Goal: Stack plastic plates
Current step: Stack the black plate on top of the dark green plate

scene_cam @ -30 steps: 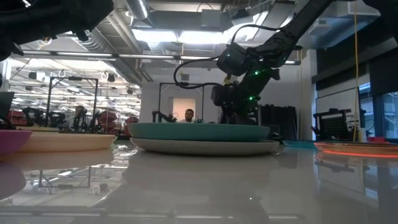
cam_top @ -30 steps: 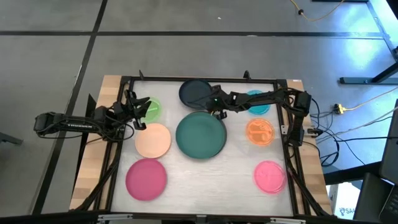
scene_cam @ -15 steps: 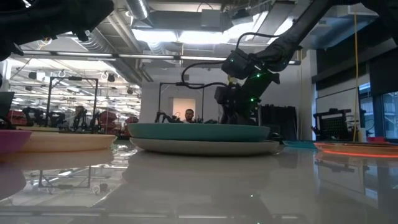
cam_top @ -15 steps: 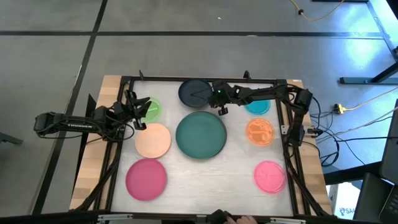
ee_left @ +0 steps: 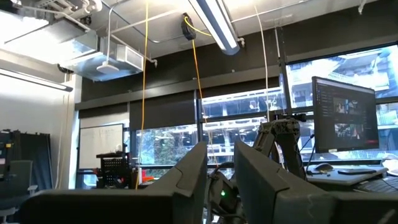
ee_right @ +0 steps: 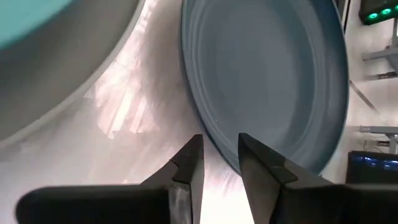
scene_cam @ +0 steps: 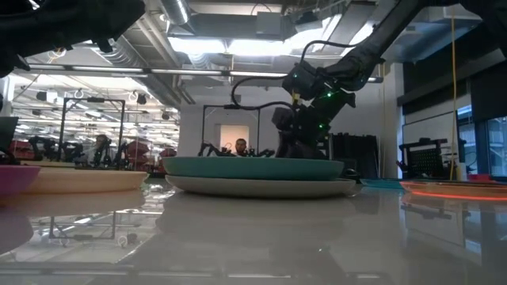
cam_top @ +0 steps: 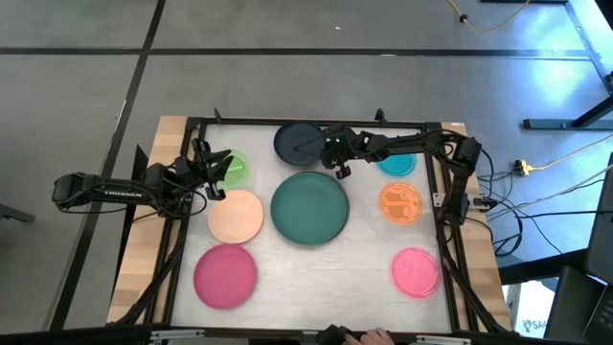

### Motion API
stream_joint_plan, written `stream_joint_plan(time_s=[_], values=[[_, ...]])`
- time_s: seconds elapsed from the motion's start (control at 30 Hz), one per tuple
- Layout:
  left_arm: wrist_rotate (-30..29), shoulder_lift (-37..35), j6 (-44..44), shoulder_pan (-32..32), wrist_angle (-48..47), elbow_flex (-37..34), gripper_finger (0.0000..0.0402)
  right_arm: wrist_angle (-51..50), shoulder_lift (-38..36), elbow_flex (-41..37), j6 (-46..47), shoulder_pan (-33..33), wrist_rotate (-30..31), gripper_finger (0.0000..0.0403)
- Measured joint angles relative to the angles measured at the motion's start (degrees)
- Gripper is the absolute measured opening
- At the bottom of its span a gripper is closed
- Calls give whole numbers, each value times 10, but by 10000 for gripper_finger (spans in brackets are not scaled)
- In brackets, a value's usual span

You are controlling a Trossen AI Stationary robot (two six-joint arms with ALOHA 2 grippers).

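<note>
The black plate (cam_top: 295,142) lies flat at the table's far middle. My right gripper (cam_top: 332,153) is at its right rim, pointing down. In the right wrist view its fingers (ee_right: 217,152) are a narrow gap apart, one over the table and one over the black plate (ee_right: 267,81). The dark green plate (cam_top: 308,208) sits on the grey plate (scene_cam: 261,188) at the centre. The peach (cam_top: 236,216), magenta (cam_top: 225,276), small green (cam_top: 233,169), teal (cam_top: 397,163), orange (cam_top: 400,203) and pink (cam_top: 415,270) plates lie singly. My left gripper (cam_top: 215,178) waits beside the small green plate, slightly open. My right gripper's fingers stand on either side of the black plate's rim (ee_right: 208,134), at the side nearest the dark green plate. They come from above, slanting in from the table's right. I cannot tell whether they touch the rim. The plate lies flat on the table.
A dark frame (cam_top: 316,123) runs round the table top. The teal plate lies under my right arm. Bare table top (cam_top: 326,278) shows between the magenta and pink plates. A person shows at the near edge (cam_top: 350,337).
My right gripper has barely moved; it is still at the black plate's right rim. The plates lie as before.
</note>
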Motion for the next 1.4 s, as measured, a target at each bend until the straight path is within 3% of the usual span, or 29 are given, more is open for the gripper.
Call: stream_joint_plan(time_s=[0.43,0.67,0.77,1.07,1.4], values=[[-7,0,0,0,0,0,75,47,45,0,-15,0,27,85],[-14,0,0,0,-1,0,75,45,43,0,-14,0,39,14],[-14,0,0,0,-1,0,75,44,37,0,-14,0,47,8],[-14,0,0,0,-1,0,75,-21,-59,0,8,45,60,3],[-15,0,0,0,0,0,75,-129,-166,0,97,171,44,4]])
